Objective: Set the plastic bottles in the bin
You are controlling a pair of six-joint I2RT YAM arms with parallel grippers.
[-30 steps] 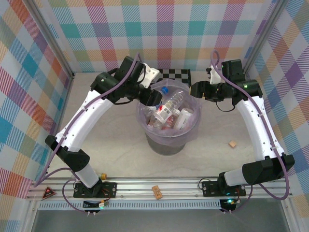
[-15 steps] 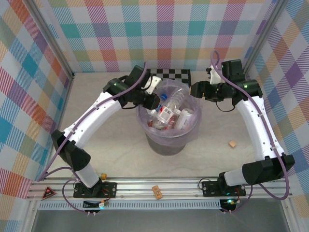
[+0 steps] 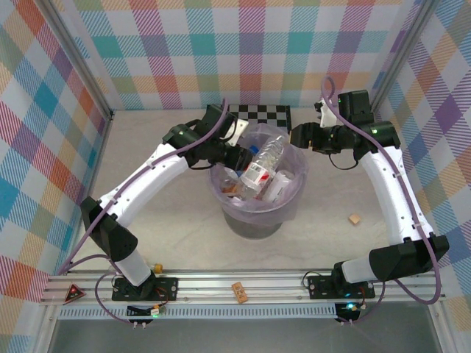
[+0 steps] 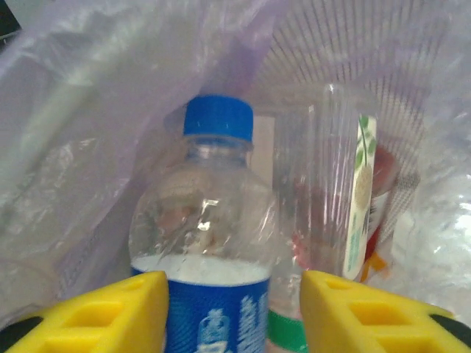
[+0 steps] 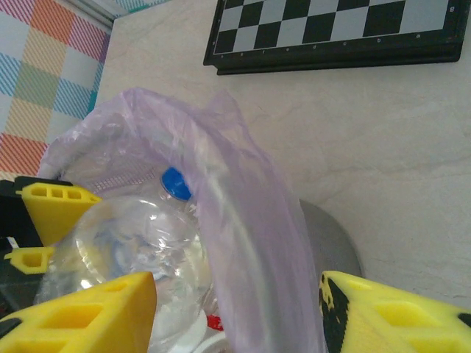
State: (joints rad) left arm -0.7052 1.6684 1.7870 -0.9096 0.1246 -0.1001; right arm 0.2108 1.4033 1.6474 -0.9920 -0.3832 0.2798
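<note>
The bin (image 3: 254, 224) is a grey bucket lined with a lavender bag (image 3: 291, 200), standing mid-table with several plastic bottles heaped inside. A clear bottle with a red-and-white label (image 3: 262, 163) lies on top. My left gripper (image 3: 241, 157) reaches in over the bin's left rim. In the left wrist view it (image 4: 234, 309) is open around a blue-capped, blue-labelled bottle (image 4: 206, 220), which touches the left finger, with a gap to the right one. A ribbed clear bottle (image 4: 331, 169) stands behind. My right gripper (image 3: 296, 137) (image 5: 237, 309) is open, straddling the bag's rim fold (image 5: 250, 220) without pinching it.
A black-and-white checkerboard (image 3: 266, 112) (image 5: 331, 29) lies against the back wall behind the bin. A small tan block (image 3: 355, 219) sits on the table right of the bin. Plaid walls close in the left, back and right sides.
My left arm has swung right and lowered its gripper from the bin's back-left rim into the bin. The top clear bottle has shifted to the right. The right arm has not moved.
</note>
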